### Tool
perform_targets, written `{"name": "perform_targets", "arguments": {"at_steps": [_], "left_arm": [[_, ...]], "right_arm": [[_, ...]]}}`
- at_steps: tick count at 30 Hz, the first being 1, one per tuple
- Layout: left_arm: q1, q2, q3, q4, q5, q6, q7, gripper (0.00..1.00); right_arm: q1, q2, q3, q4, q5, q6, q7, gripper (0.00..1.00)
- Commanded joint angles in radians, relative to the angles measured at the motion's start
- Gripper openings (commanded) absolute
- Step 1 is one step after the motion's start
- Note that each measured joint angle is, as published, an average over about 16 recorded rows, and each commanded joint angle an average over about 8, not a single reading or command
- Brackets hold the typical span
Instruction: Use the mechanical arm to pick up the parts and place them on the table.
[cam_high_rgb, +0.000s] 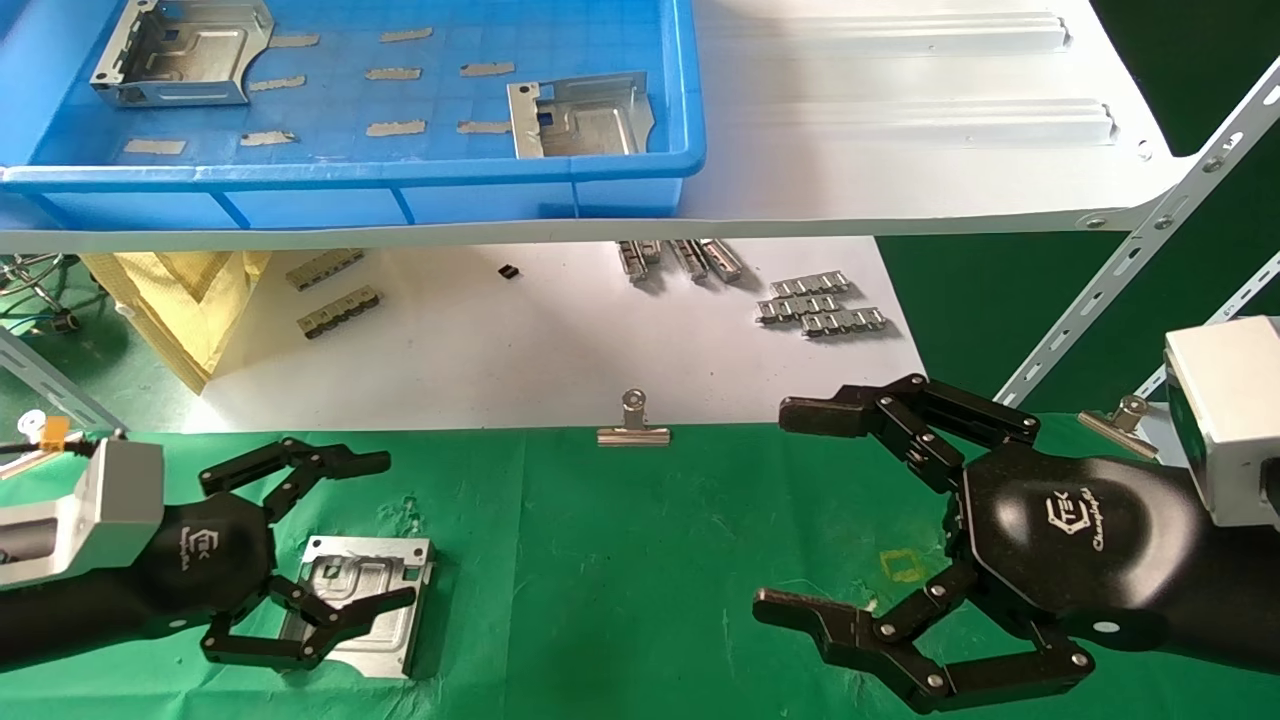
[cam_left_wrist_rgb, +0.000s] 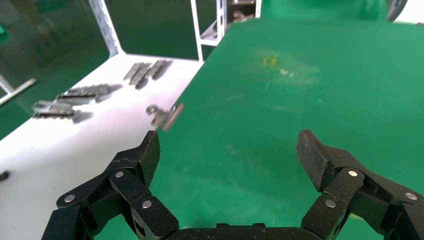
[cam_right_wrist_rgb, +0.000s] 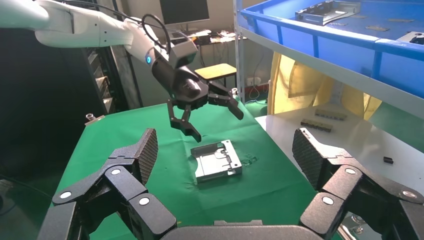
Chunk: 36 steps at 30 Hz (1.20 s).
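Observation:
One silver part lies flat on the green table; it also shows in the right wrist view. My left gripper is open and empty, hovering well above this part, clear of it as the right wrist view shows. The left wrist view shows its spread fingers over bare cloth. My right gripper is open and empty above the table's right side. Two more parts lie in the blue tray.
The blue tray sits on a white shelf board overhanging the back. Below it, a white board holds linked metal strips. A binder clip grips the cloth's far edge. Slanted shelf struts stand at the right.

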Motion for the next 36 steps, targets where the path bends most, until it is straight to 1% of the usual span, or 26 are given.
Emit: {"name": "perform_targets", "arguments": {"at_steps": [1, 36], "left_arm": [[0.005, 0.002, -0.020, -0.017, 0.004, 0.005, -0.023, 1.00], [0.099, 0.039, -0.362, -0.314, 0.069, 0.092, -0.415, 1.00]], "right_arm": [[0.000, 0.000, 0.000, 0.000, 0.000, 0.000, 0.000, 1.00], [0.000, 0.000, 0.000, 0.000, 0.000, 0.000, 0.000, 1.00]]}}
